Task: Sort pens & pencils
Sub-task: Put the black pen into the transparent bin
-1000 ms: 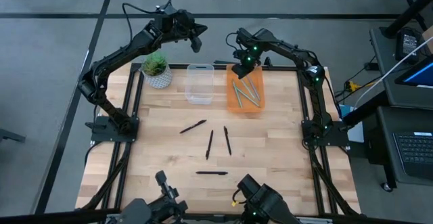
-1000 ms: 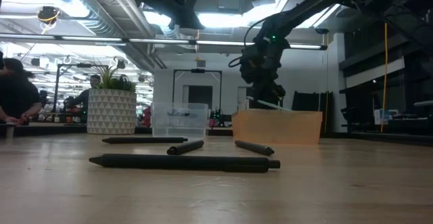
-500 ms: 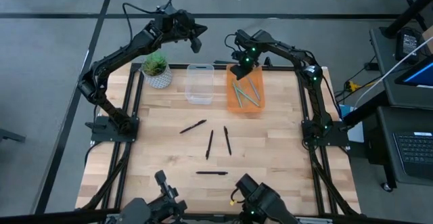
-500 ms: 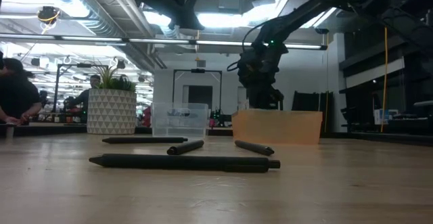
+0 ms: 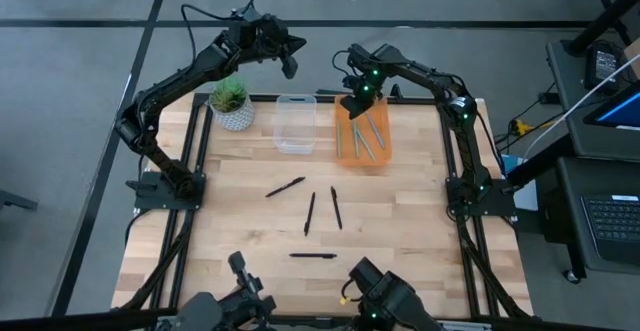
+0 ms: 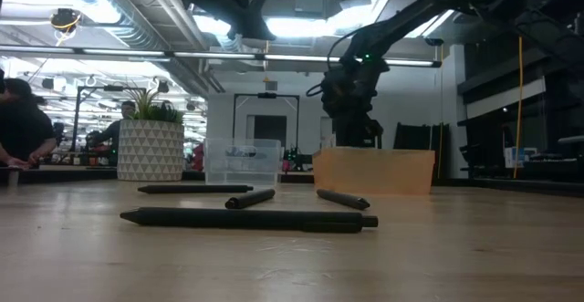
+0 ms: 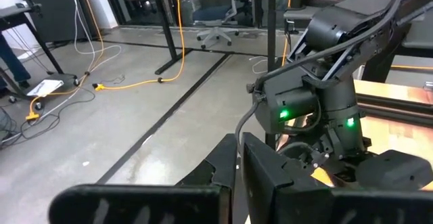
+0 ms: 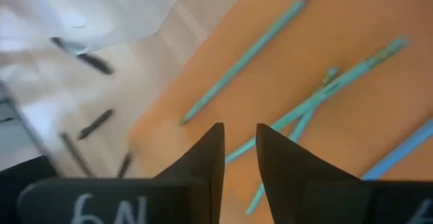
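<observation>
Wooden surface (image 5: 400, 221) showing half-finished sort: four teal pencils (image 5: 362, 138) lying in orange tray (image 5: 343, 152), right claw (image 5: 356, 104) hovering above, jaws apart, empty; four black pens (image 5: 311, 213) waiting beside empty clear bin (image 5: 295, 124); left claw (image 5: 290, 68) together, idling.

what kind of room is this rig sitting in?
Likely a robotics lab or workshop. Exposed ceiling ducts, bare concrete floor with loose yellow cables, an office chair at desks, and a laptop workstation beside the wooden table.
</observation>
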`<act>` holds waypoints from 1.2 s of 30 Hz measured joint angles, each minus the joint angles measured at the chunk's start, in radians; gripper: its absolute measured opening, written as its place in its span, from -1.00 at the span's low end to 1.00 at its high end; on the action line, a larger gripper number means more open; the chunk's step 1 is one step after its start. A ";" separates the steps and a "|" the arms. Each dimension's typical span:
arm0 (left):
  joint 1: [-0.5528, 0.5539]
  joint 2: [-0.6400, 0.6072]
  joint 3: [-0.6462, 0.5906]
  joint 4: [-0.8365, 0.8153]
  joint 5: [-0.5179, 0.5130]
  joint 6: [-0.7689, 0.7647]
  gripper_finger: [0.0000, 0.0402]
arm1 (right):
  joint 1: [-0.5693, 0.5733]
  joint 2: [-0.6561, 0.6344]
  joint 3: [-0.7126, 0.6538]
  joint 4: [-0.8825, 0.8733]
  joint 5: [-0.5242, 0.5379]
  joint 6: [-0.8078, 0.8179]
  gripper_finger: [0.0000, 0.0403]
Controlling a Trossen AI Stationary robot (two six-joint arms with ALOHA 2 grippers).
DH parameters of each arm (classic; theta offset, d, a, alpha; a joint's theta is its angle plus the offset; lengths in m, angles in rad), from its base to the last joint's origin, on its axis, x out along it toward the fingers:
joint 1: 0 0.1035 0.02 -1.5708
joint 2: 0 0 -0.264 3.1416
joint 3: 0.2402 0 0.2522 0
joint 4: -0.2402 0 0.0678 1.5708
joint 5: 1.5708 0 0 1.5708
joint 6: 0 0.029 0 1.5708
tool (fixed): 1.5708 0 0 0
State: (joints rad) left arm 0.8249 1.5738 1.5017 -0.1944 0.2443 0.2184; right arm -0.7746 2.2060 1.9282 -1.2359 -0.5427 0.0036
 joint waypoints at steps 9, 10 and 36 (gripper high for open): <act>0.029 0.000 -0.001 -0.088 -0.003 0.004 -0.92 | 0.040 -0.143 0.003 -0.079 -0.032 0.045 -0.68; 0.032 0.000 -0.001 -0.101 -0.003 0.004 -0.92 | 0.051 -0.166 0.003 -0.084 -0.029 0.045 -0.72; -0.347 -0.174 -0.012 -0.781 -0.184 -0.193 -0.92 | 0.638 -0.323 -0.116 -0.176 0.337 0.245 -0.78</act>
State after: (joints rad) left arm 0.4779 1.3994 1.4899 -0.9754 0.0606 0.0250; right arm -0.1371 1.8832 1.8126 -1.4122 -0.2057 0.2481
